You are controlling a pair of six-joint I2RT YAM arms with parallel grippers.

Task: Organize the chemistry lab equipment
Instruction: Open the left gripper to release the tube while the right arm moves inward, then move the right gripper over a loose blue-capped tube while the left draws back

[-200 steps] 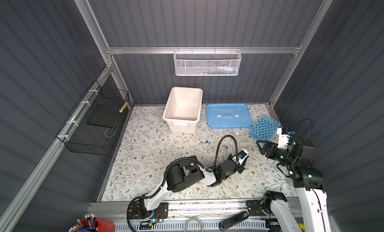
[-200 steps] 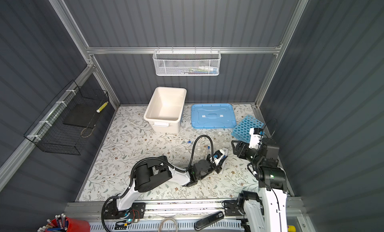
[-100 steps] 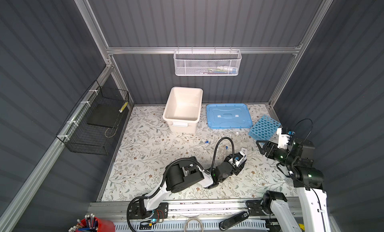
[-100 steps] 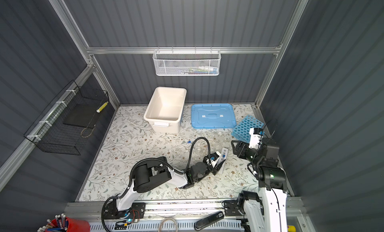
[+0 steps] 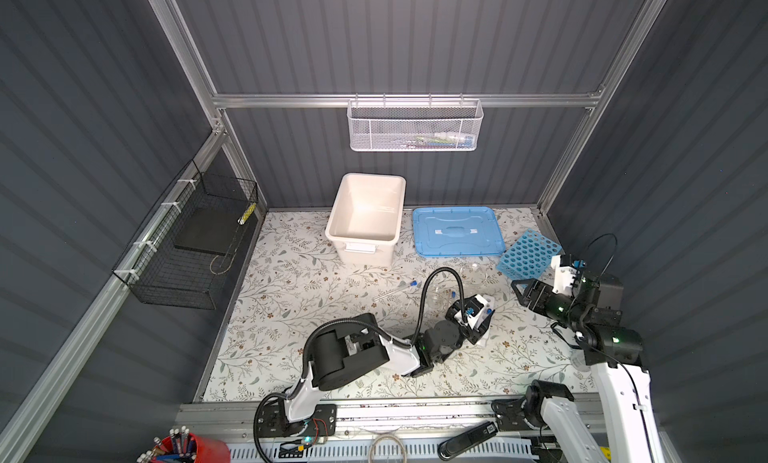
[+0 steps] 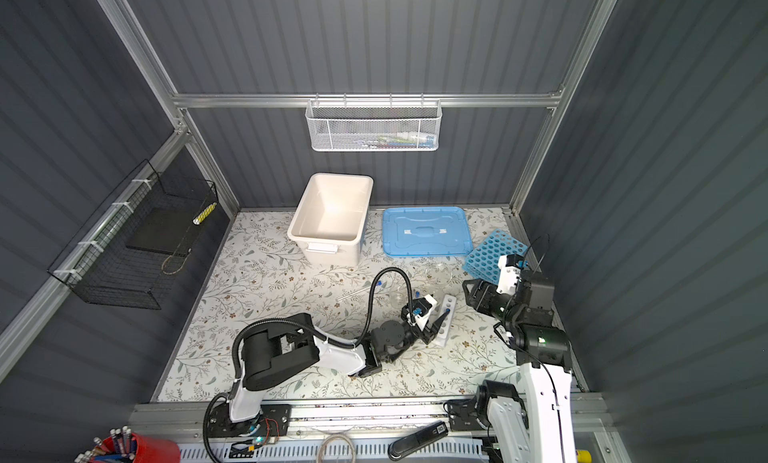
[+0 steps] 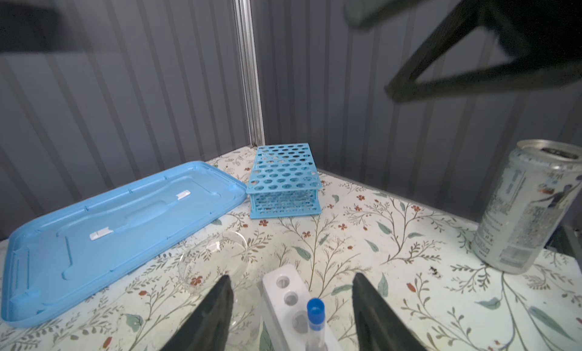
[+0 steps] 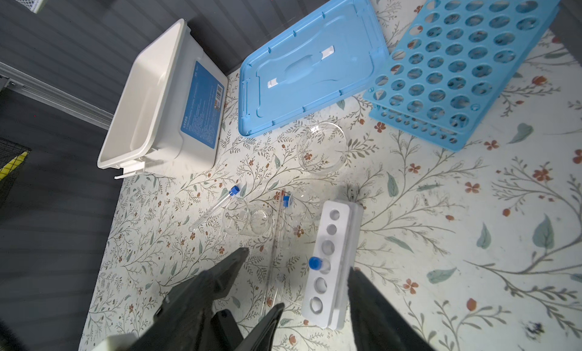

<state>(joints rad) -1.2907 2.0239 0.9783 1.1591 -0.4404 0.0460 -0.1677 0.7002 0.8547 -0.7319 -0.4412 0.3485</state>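
A small white tube rack (image 7: 283,281) (image 8: 333,236) (image 6: 443,332) lies on the floral mat. One blue-capped test tube (image 7: 315,308) (image 8: 315,263) stands in it. My left gripper (image 7: 291,276) (image 6: 434,330) is open, its fingers wide on either side of the tube and rack, touching neither. My right gripper (image 8: 297,260) (image 5: 519,292) hovers open just right of the rack, holding nothing. On the mat lie a second capped tube (image 8: 217,207), a thin glass rod (image 8: 274,248) and clear beakers (image 8: 245,220). The sky-blue many-holed rack (image 5: 528,253) (image 7: 283,173) stands at the back right.
A white tub (image 5: 368,216) and its blue lid (image 5: 457,230) lie at the back. A clear round dish (image 8: 321,148) sits between lid and white rack. A drink can (image 7: 529,207) stands near the right wall. A red pen cup (image 5: 187,448) is off the mat, front left.
My left gripper's jaws have opened off the blue-capped tube, which stays standing in the white rack. The right arm has hardly moved.
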